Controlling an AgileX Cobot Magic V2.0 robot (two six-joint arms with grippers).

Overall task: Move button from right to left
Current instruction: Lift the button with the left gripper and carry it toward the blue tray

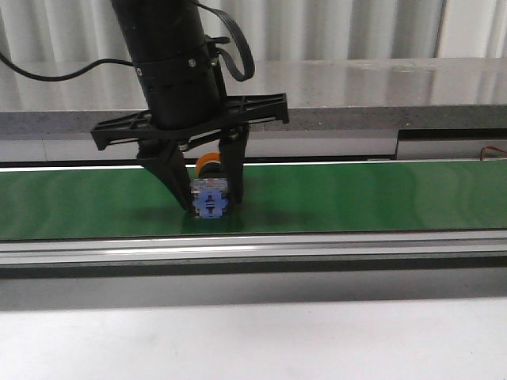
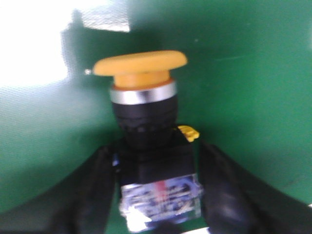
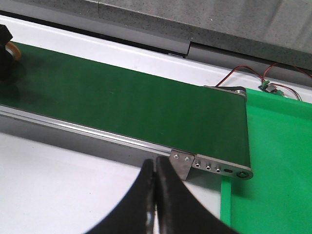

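The left hand (image 1: 209, 198) reaches down from above onto the green conveyor belt (image 1: 356, 198), which runs side to side across the tabletop (image 1: 253, 340) toward its far edge, and its two black fingers (image 1: 173, 178) are closing on the button (image 1: 210, 199), one on each side of it. The button lies on its side at the belt's surface, left of the middle of the belt's visible length, with its pale blue-white contact block facing the near edge of the tabletop and its yellow-orange cap pointing toward the far edge, where only a sliver of orange shows between the fingers. In the left wrist view the button (image 2: 146, 126) fills the picture: the mushroom cap on top, a silver ring under it, the dark ribbed body, then the clear contact block nearest the camera, with the black fingers (image 2: 92, 190) on either side of the block; this view is somewhat blurred. The right hand (image 3: 155, 195) is held apart from all this, above the white tabletop (image 3: 48, 180) just near the metal end bracket (image 3: 214, 165) of the belt at its right end, with its fingers pressed together and nothing between them. Red and black wires (image 3: 243, 73) lie beyond that end of the belt.
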